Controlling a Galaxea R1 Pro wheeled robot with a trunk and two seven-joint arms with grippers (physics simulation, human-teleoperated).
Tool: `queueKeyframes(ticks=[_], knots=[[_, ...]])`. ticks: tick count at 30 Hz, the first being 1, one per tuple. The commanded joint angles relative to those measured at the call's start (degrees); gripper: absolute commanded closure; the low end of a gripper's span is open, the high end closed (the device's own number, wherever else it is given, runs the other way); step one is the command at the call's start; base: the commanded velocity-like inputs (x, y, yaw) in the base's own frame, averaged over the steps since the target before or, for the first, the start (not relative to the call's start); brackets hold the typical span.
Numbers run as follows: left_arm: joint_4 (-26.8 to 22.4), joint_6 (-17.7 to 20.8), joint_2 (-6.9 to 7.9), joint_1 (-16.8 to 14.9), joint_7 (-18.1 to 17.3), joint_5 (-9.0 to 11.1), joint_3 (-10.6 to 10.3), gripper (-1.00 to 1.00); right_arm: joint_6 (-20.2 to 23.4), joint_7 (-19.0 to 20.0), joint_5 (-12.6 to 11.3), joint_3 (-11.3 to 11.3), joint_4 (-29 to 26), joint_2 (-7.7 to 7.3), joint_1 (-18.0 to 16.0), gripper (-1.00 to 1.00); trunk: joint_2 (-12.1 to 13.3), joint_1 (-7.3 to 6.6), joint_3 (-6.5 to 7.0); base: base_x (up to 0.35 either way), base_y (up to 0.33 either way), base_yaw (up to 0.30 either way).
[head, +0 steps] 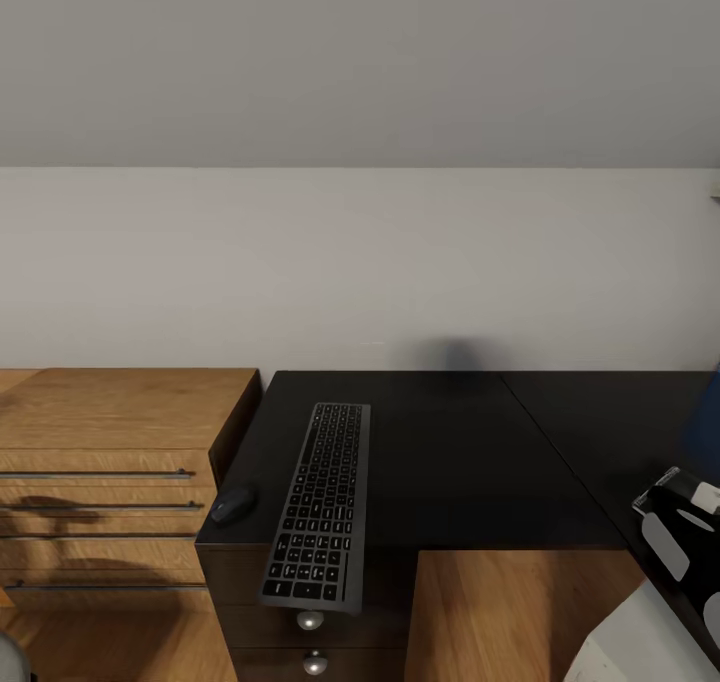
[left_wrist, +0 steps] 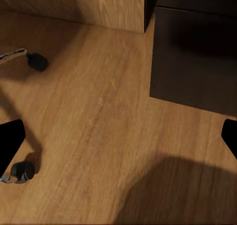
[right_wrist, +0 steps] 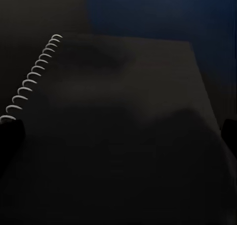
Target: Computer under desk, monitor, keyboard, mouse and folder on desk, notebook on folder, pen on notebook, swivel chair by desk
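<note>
Now the notebook (right_wrist: 123, 116) lies flat just under the right gripper (right_wrist: 118, 131), with a blue reflection (right_wrist: 148, 12) beside it. To lift it well, the gripper should come down straight and pinch one edge. Its fingers are wide apart and hold nothing. The keyboard (head: 320, 502) sits on the desk (head: 450, 462), with the mouse (head: 232, 505) beside it.

keyboard (head: 320, 502): one
mouse (head: 232, 505): one
desk (head: 450, 462): one
desk knobs (head: 310, 620): two
wooden dresser (head: 110, 432): one
notebook (right_wrist: 118, 136): one, spiral-bound
chair casters (left_wrist: 22, 171): two
</note>
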Motion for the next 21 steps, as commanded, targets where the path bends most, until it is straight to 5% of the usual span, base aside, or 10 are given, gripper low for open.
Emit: queueKeyframes(ticks=[1,9,21], knots=[[-0.1,-0.3,0.08,0.0,0.4,0.6,-0.4,-1.0,-0.1,-0.2,-1.2,0.1,2.1,0.0,0.0,-1.0,0.0,-0.01,-0.06,-0.124,0.0,0.0],[-0.1,-0.3,0.05,0.0,0.4,0.6,-0.5,-1.0,-0.1,-0.1,-1.2,0.1,2.1,0.0,0.0,-1.0,0.0,-0.01,-0.06,-0.192,0.0,0.0],[-0.1,-0.3,0.04,0.0,0.4,0.6,-0.6,-1.0,-0.1,-0.2,-1.2,0.1,2.1,0.0,0.0,-1.0,0.0,-0.01,-0.06,-0.032,0.0,0.0]])
